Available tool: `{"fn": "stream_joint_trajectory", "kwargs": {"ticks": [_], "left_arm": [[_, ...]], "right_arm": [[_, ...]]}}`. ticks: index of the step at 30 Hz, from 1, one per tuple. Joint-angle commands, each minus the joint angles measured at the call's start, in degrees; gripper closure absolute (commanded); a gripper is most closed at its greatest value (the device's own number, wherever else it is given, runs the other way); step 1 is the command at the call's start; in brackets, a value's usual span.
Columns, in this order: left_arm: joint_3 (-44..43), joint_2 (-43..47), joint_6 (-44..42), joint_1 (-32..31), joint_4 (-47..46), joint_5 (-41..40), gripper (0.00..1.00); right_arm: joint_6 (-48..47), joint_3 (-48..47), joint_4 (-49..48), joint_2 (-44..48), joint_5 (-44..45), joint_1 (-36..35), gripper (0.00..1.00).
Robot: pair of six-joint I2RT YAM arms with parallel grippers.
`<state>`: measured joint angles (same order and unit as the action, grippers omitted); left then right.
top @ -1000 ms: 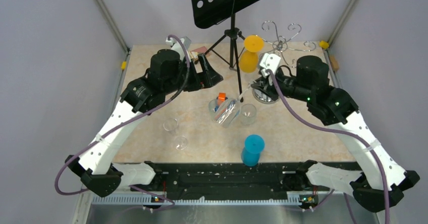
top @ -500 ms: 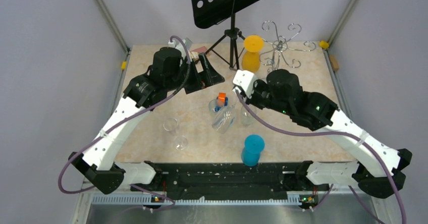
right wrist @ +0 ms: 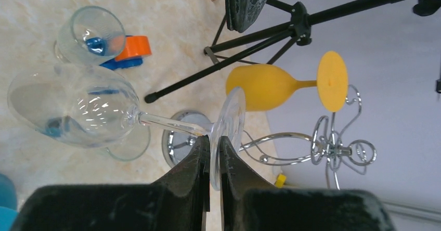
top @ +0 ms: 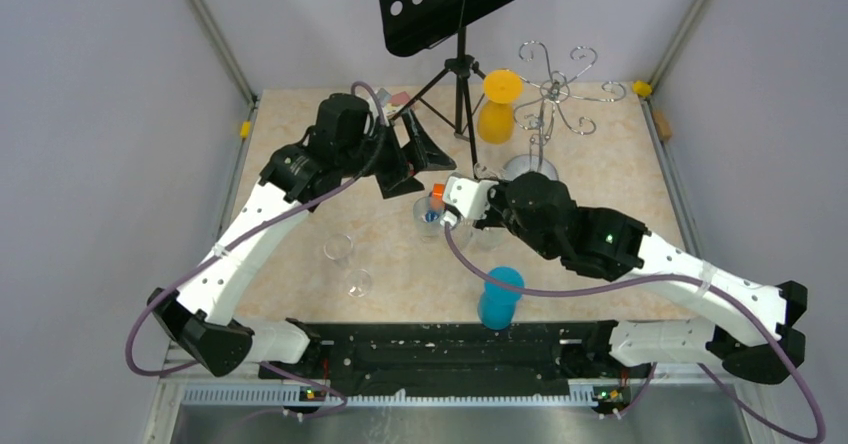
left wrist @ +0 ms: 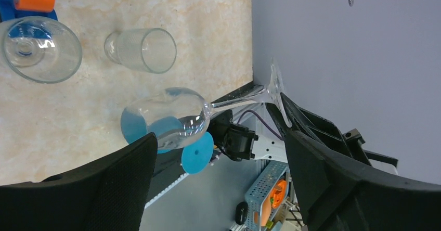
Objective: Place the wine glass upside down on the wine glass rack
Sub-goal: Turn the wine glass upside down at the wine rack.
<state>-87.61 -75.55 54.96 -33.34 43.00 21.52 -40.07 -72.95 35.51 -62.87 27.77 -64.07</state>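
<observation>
1. The wine glass [right wrist: 78, 108] hangs sideways in the air over the middle of the table [top: 600, 224]. Its bowl points toward the front edge of the table, and it is well short of the rack [right wrist: 322, 145] at the far right corner
2. The right gripper [right wrist: 214, 142] has its jaws pressed together on the rim of the foot. That is a thin edge hold, so any turn of the wrist should be slow or the glass may swing or slip
3. The left gripper [left wrist: 218, 122] faces the glass with its jaws spread wide and nothing in them. In its own view the stem and foot lie close to one finger, not centred
4. This looks like a handover. If so, the left gripper should come in until the stem sits midway between its fingers, then close on the stem near the bowl, clear of the right fingers
5. The right jaws should part only once the left hold looks firm, and then draw straight back off the foot
6. The bowl should be kept above the tumbler [left wrist: 140, 49] and the other glassware beneath it
7. For the hanging, the foot must slide into a free hook with the bowl down. One arm already carries a yellow glass [right wrist: 265, 88], so an open hook away from it is the better choice, and the path should stay off the legs of the music stand [right wrist: 291, 23]
</observation>
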Motion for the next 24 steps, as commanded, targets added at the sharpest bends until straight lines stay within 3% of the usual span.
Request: {"fn": "stream_joint_trajectory", "kwargs": {"ticks": [1, 9, 14, 20, 24], "left_arm": [[0.81, -0.24, 3.90, 0.96, -5.12, 4.76, 0.05], [3.23, -0.35, 7.73, 1.48, -12.35, 10.56, 0.05], [6.38, 0.46, 12.65, 2.09, -20.97, 13.66, 0.05], [6.43, 0.80, 13.51, 2.42, -23.49, 13.38, 0.05], [6.09, 0.57, 13.51, 2.50, -24.02, 13.96, 0.06]], "right_arm": [[-7.60, 1.46, -8.99, 2.69, 8.31, -2.59, 1.00], [-18.24, 5.50, -18.09, 5.12, 14.03, -7.82, 1.00], [-30.51, 10.98, -28.87, 6.86, 17.76, -12.12, 1.00], [-45.94, 18.99, -43.10, 8.14, 19.63, -14.95, 1.00], [-48.34, 20.48, -42.56, 8.20, 19.63, -15.84, 1.00]]}}
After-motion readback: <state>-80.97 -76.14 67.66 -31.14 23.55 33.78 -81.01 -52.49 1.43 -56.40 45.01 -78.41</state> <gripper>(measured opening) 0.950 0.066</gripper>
